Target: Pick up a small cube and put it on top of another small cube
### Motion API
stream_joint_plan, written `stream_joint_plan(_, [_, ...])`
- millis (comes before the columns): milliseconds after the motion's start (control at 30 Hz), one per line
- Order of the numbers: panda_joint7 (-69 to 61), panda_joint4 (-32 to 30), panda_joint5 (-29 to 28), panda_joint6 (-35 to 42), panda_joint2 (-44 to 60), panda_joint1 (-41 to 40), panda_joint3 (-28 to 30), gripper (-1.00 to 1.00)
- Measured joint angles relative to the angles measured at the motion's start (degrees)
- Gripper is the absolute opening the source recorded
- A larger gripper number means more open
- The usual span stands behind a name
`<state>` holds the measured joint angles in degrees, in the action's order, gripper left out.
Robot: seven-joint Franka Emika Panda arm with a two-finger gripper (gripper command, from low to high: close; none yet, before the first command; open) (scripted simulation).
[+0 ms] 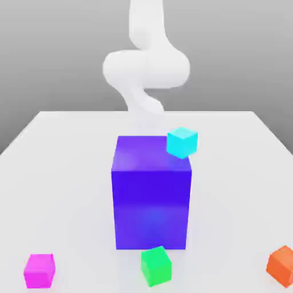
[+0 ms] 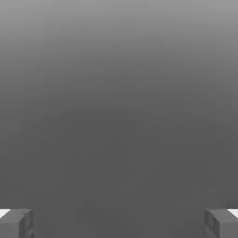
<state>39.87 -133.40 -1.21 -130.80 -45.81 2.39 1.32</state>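
Pincer (image 2: 119, 223) spread wide, nothing held; fingertips (image 2: 17, 223) far apart over blank grey. Big blue block (image 1: 151, 200) mid worktop (image 1: 68, 171). Cyan cube (image 1: 182, 142) at block's far upper corner, toward the exterior view's right. Green cube (image 1: 156, 266), pink cube (image 1: 39, 270), orange cube (image 1: 282, 265) along near edge, well apart.

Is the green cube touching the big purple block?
No. In the exterior view the green cube overlaps the purple block's lower edge, but there is a gap between them.
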Motion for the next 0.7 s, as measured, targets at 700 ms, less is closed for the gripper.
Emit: stream_joint_plan(700, [-51.13, -13.55, -8.69, 8.53, -0.09, 18.79, 10.60, 0.00])
